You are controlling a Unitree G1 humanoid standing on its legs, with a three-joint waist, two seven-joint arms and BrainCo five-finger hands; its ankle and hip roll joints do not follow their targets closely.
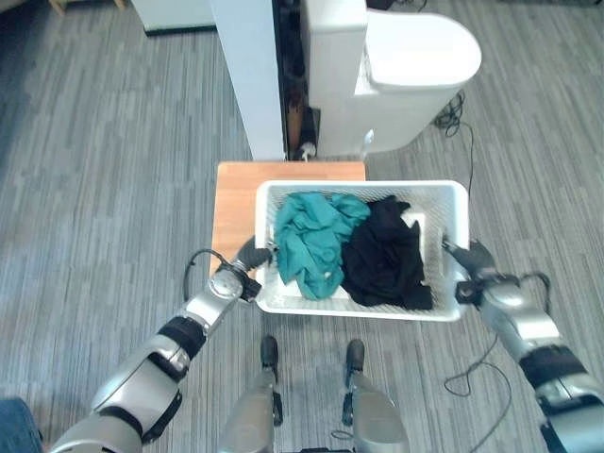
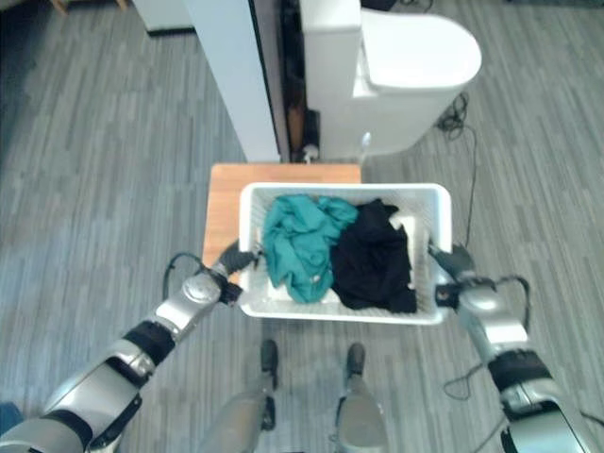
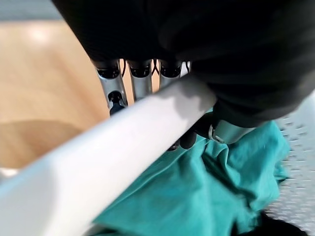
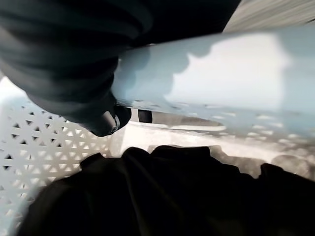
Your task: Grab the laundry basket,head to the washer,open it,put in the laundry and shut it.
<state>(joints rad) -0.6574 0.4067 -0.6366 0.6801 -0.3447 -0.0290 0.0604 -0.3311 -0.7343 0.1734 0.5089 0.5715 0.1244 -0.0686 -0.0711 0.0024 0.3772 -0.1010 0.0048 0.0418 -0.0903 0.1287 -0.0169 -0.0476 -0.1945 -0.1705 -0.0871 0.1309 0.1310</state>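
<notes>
While the white laundry basket (image 1: 363,189) sits over the wooden stool's (image 1: 241,193) front edge, holding teal cloth (image 1: 316,236) and black cloth (image 1: 382,255), the left hand (image 1: 247,260) and right hand (image 1: 469,260) each clasp a side rim, before the white toilet (image 1: 396,66)
</notes>
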